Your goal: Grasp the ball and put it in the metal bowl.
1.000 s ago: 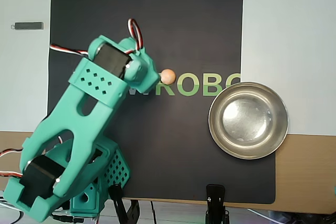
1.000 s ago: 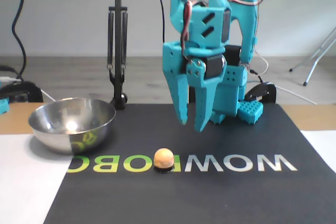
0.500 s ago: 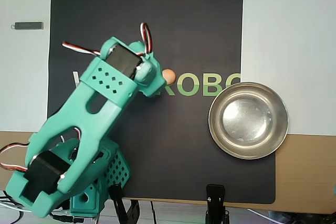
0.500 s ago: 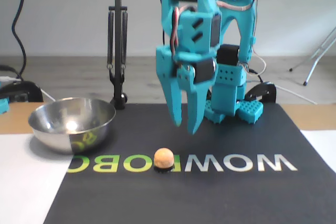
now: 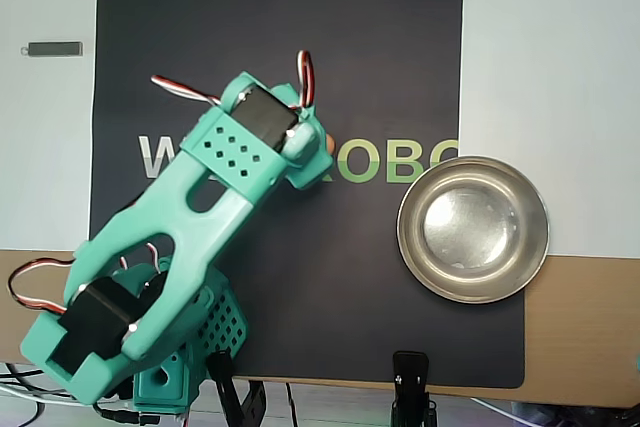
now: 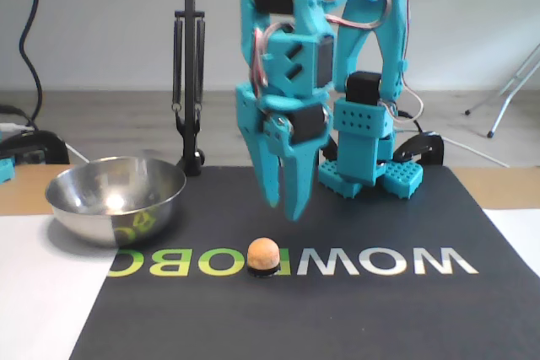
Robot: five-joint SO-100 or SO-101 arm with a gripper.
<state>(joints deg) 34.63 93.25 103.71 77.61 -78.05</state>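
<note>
The peach-orange ball [image 6: 263, 252] sits on a small black ring on the dark mat, over the white and green lettering. In the overhead view only a sliver of the ball [image 5: 326, 139] shows beside the gripper head. My teal gripper [image 6: 284, 208] hangs above and a little to the right of the ball in the fixed view, fingertips pointing down, a short gap above it. Its jaws stand a little apart and hold nothing. In the overhead view the gripper [image 5: 312, 155] covers most of the ball. The shiny metal bowl [image 6: 84, 208] stands empty at the left of the fixed view, at the right in the overhead view [image 5: 405, 237].
The dark mat [image 5: 300, 37] with lettering covers the middle of the table. The arm's teal base [image 6: 367, 166] stands behind the ball. A black clamp stand [image 6: 189, 82] rises behind the bowl. A small grey bar [image 5: 52, 48] lies at the far left.
</note>
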